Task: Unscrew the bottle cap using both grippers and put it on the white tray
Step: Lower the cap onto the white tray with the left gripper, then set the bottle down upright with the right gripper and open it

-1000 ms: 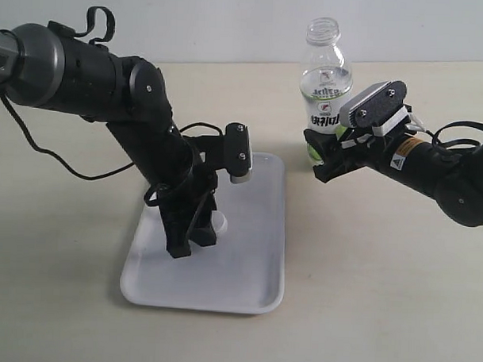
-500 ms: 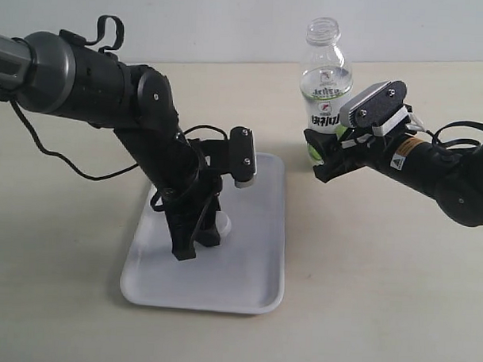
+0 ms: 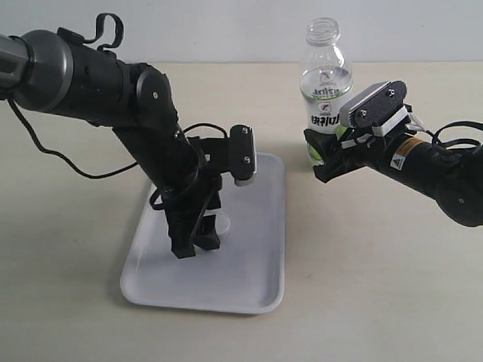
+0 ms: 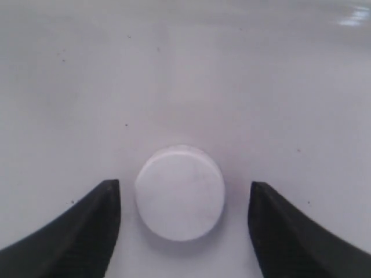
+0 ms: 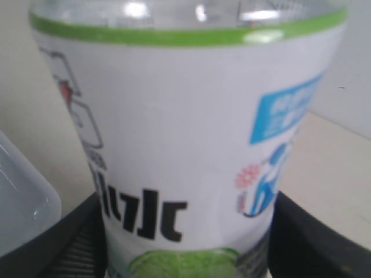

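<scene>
White tray [image 4: 278, 69] bears the bottle cap [image 4: 180, 192], between parted jaws of left tool [image 4: 184, 188].

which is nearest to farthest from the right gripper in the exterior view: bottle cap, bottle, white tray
1. bottle, held by the right gripper
2. white tray, its rim just left of that gripper
3. bottle cap, farther in on the tray, by the left gripper

Quick count here: two grippers, my left gripper [image 3: 196, 244] and right gripper [image 3: 322, 157], one bottle [image 3: 325, 89] at upper right, one bottle cap [image 4: 180, 192], one white tray [image 3: 254, 285] at lower centre.
</scene>
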